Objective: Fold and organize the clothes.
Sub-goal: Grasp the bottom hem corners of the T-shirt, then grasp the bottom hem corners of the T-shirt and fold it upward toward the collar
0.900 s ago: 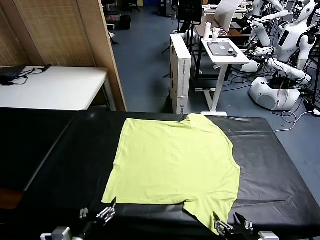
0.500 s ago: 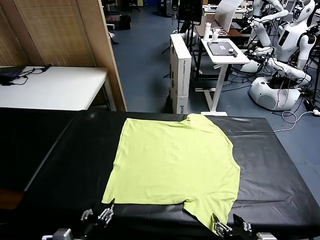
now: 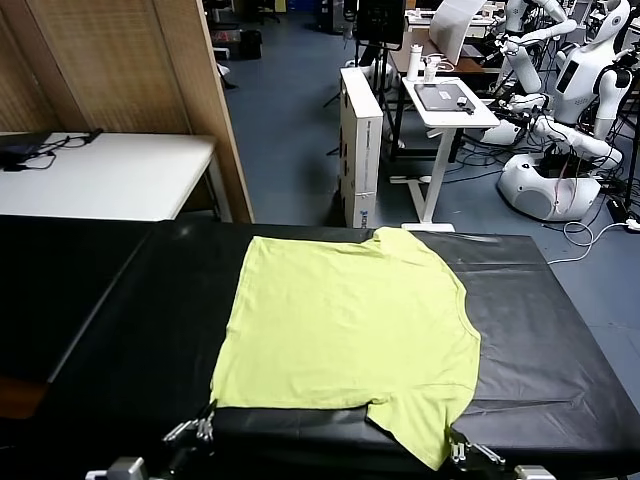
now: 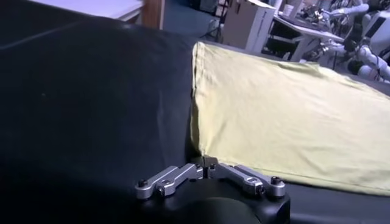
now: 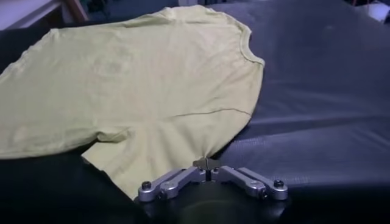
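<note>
The lime yellow-green T-shirt (image 3: pixel 350 320) lies flat on the black table (image 3: pixel 120 320), neck toward the right, one sleeve at the far edge and one at the near edge. My left gripper (image 3: pixel 200 430) is at the near edge, shut on the shirt's near left hem corner; the left wrist view shows the tips (image 4: pixel 206 165) pinching that corner of the shirt (image 4: pixel 286 115). My right gripper (image 3: pixel 462 452) is shut on the edge of the near sleeve; the right wrist view shows the tips (image 5: pixel 206 163) pinching the shirt (image 5: pixel 140 79) there.
A white table (image 3: pixel 110 170) and a wooden screen (image 3: pixel 120 60) stand beyond the far left. A cardboard box (image 3: pixel 362 140), a white desk (image 3: pixel 450 100) and white robots (image 3: pixel 560 90) stand behind the table. Black cloth surrounds the shirt on all sides.
Both grippers have gone from open to shut, on the hem corner and the near sleeve edge. Both have moved toward the near edge. The hem corner has shifted slightly.
</note>
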